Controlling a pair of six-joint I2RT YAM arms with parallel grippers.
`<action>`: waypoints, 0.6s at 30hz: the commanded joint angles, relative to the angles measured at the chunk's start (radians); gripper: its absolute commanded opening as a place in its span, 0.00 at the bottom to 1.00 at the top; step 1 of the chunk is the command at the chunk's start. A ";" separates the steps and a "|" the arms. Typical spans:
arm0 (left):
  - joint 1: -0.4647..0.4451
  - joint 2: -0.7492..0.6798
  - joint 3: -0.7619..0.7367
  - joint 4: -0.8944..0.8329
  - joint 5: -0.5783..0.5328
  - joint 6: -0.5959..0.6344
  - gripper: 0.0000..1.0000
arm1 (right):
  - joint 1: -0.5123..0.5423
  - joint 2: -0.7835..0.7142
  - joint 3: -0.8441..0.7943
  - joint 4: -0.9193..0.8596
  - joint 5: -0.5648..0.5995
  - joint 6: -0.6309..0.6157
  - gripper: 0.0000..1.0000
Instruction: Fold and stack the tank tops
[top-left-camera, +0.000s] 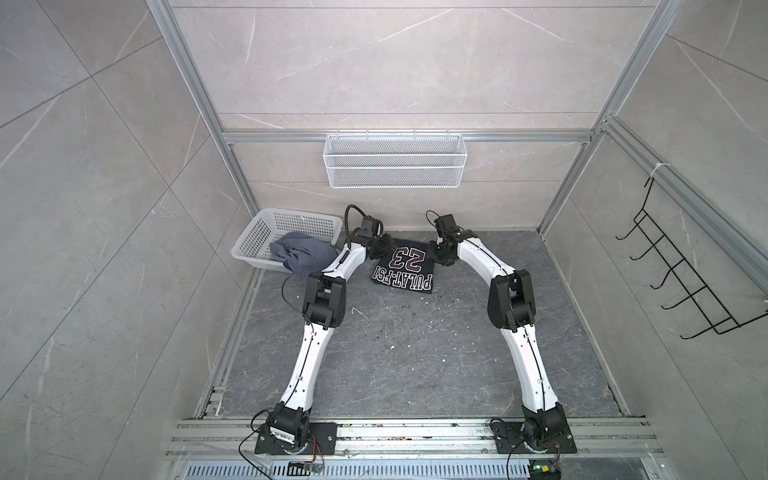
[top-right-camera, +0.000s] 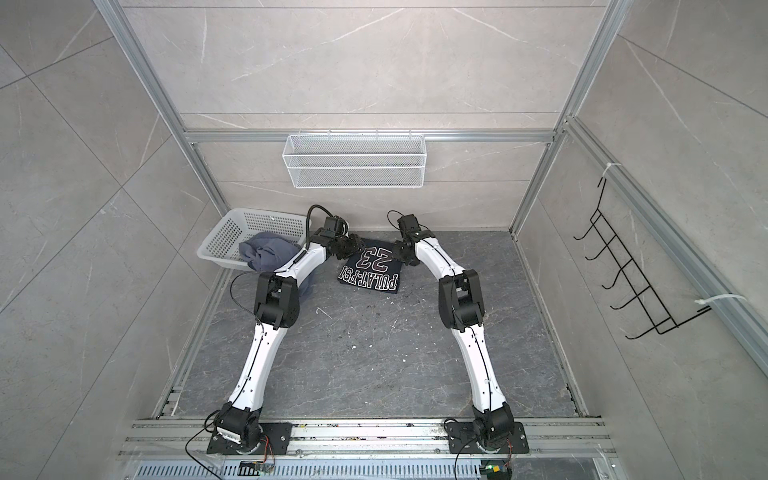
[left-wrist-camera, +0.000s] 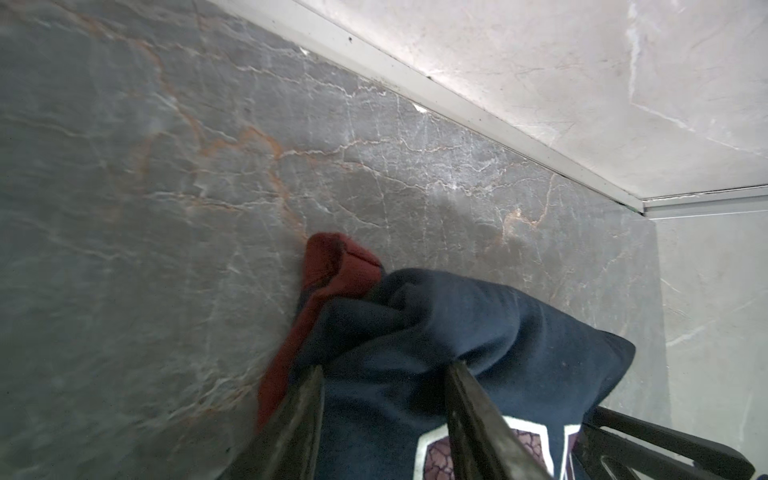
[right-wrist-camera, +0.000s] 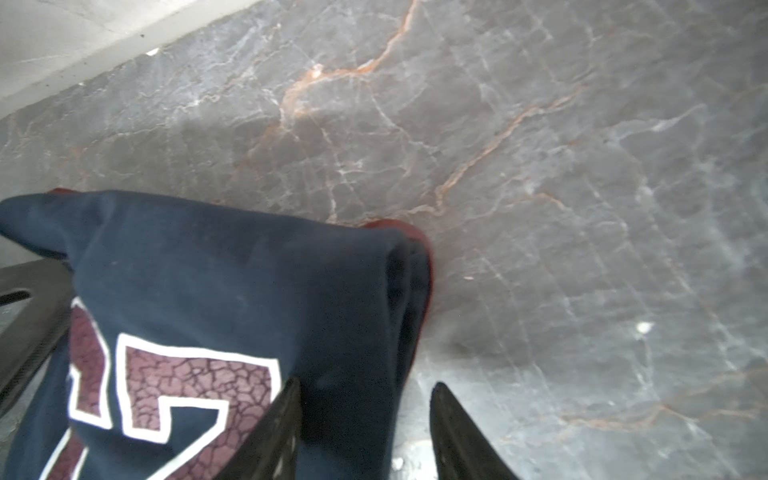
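Here, fold seemingly near done: navy tank top (top-left-camera: 403, 268) lies on the surface (top-left-camera: 415, 353) beside the basket (top-left-camera: 266, 220); left end effector (left-wrist-camera: 384, 367) straddles its bunched corner, grip uncertain; right end effector (right-wrist-camera: 365, 382) open round its edge; next, fetch grey tank top (top-left-camera: 299, 253) from basket.

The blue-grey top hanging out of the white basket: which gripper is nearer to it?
Left. The left gripper is at the corner of the navy top on the side toward the blue-grey top; the right gripper is at the opposite corner, across the navy top.
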 joint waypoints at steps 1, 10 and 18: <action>0.017 -0.101 0.012 -0.103 -0.046 0.036 0.57 | 0.000 -0.035 0.002 -0.049 0.021 -0.004 0.53; 0.012 -0.406 -0.209 -0.247 -0.155 0.106 0.78 | 0.075 -0.323 -0.250 0.019 0.078 -0.087 0.68; 0.012 -0.752 -0.731 -0.063 -0.208 0.071 0.84 | 0.237 -0.242 -0.140 -0.115 0.230 -0.113 0.99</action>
